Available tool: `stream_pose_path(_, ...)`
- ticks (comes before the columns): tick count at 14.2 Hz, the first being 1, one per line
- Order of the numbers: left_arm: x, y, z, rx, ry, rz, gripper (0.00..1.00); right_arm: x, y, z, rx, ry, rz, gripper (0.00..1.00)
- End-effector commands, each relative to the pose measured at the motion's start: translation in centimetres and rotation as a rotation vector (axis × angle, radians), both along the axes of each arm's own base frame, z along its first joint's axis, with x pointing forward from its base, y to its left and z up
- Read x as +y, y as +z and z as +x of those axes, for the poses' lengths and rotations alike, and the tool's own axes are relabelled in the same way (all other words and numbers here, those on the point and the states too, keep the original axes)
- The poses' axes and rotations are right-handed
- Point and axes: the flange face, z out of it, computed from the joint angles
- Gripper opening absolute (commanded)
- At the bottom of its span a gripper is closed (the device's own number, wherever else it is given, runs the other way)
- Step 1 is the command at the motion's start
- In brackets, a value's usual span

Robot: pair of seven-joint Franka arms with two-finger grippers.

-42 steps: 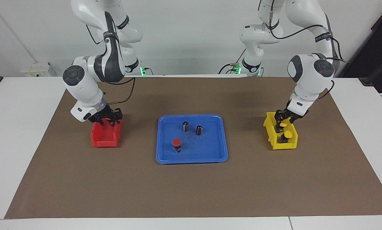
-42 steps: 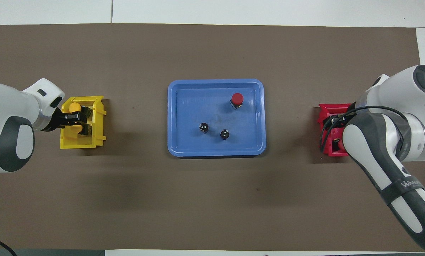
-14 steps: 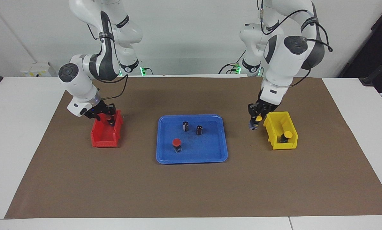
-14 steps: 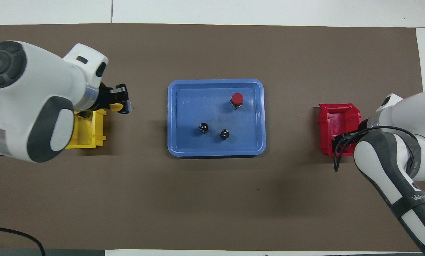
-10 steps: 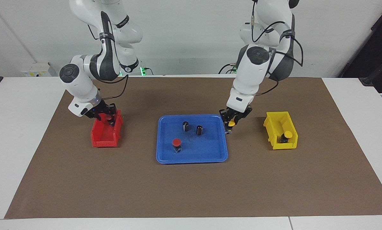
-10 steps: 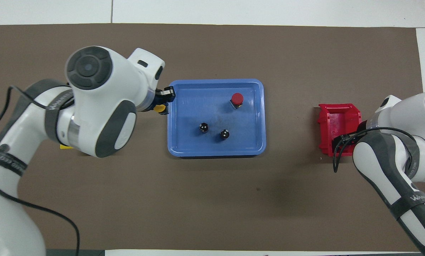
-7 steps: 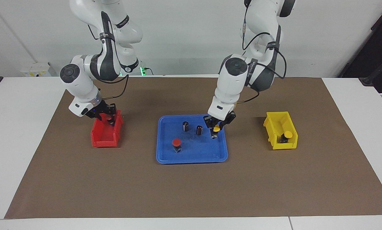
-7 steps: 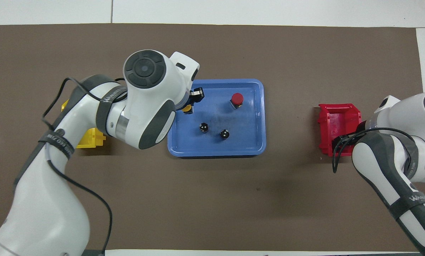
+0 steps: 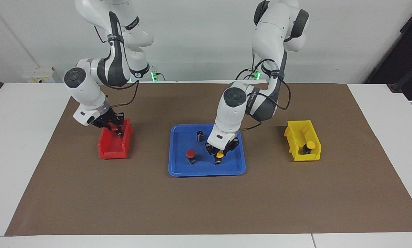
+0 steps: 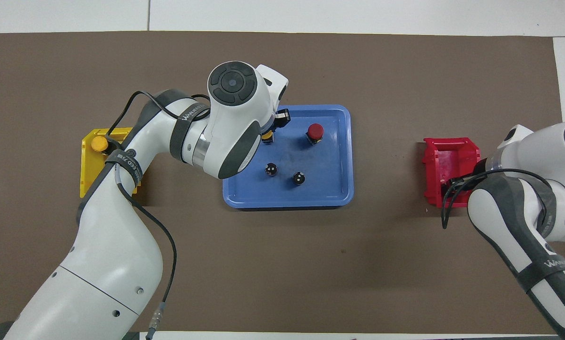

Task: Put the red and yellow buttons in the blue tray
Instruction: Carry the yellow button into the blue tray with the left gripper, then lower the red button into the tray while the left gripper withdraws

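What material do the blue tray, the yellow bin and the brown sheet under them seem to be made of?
Blue tray: probably moulded plastic, smooth, slightly glossy, with rounded corners and a low rim.
Yellow bin: likely rigid plastic, one even bright colour, thin straight walls.
Brown sheet: looks like matte paper or thin card; flat, no shine, straight cut edges on the white table. It could also be a mat.
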Motion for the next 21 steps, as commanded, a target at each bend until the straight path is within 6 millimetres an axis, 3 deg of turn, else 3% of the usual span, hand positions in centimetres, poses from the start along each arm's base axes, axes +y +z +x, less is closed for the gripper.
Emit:
stream_pose_path(1,-0.5,0.2,0.4,-0.019,-0.001,-0.004,0.06,0.0,3.4,2.8,0.020,0.001,0.006,0.08)
stream_pose_path(4,-0.5,0.1,0.4,-0.033,-0.014,0.013,0.71,0.2,6.6,5.5,0.035,-0.017,0.006,0.08)
stream_pose_path(5,-0.5,0.1,0.5,-0.035,-0.012,0.014,0.85,0.7,7.8,6.2,0.039,-0.028,0.007,0.08)
stream_pose_path(7,-0.5,0.8,0.6,-0.041,-0.017,0.024,0.97,3.4,10.2,7.6,0.032,-0.045,0.001,0.08)
stream_pose_path(9,0.0,2.3,0.7,-0.031,-0.019,0.050,0.97,6.5,11.8,8.8,0.031,-0.071,-0.008,0.08)
stream_pose_path(10,1.0,3.3,1.1,-0.032,-0.009,0.049,0.97,7.8,12.6,9.4,0.027,-0.091,-0.010,0.07)
stream_pose_path(11,2.2,6.3,1.3,-0.054,0.008,0.031,0.98,9.3,13.6,10.1,0.021,-0.121,-0.009,0.06)
stream_pose_path(12,4.8,7.8,1.7,-0.041,0.041,0.037,1.00,11.4,14.3,10.6,0.008,-0.140,-0.008,0.05)
stream_pose_path(15,11.4,12.6,-0.7,0.063,0.022,0.109,1.00,16.8,14.6,11.3,-0.012,-0.197,-0.016,0.02)
stream_pose_path(17,18.3,16.4,-2.2,0.111,-0.125,0.128,1.00,20.7,14.7,12.5,-0.027,-0.246,0.009,0.01)
stream_pose_path(19,26.3,19.6,-2.8,0.124,-0.204,0.117,1.00,26.2,14.3,13.9,-0.029,-0.335,0.044,0.01)
stream_pose_path(20,29.8,20.8,-3.1,0.123,-0.229,0.109,1.00,29.6,13.3,14.3,-0.033,-0.355,0.045,0.01)
stream_pose_path(21,33.8,21.9,-3.4,0.127,-0.248,0.079,1.00,31.6,12.3,14.7,-0.036,-0.387,0.044,0.01)
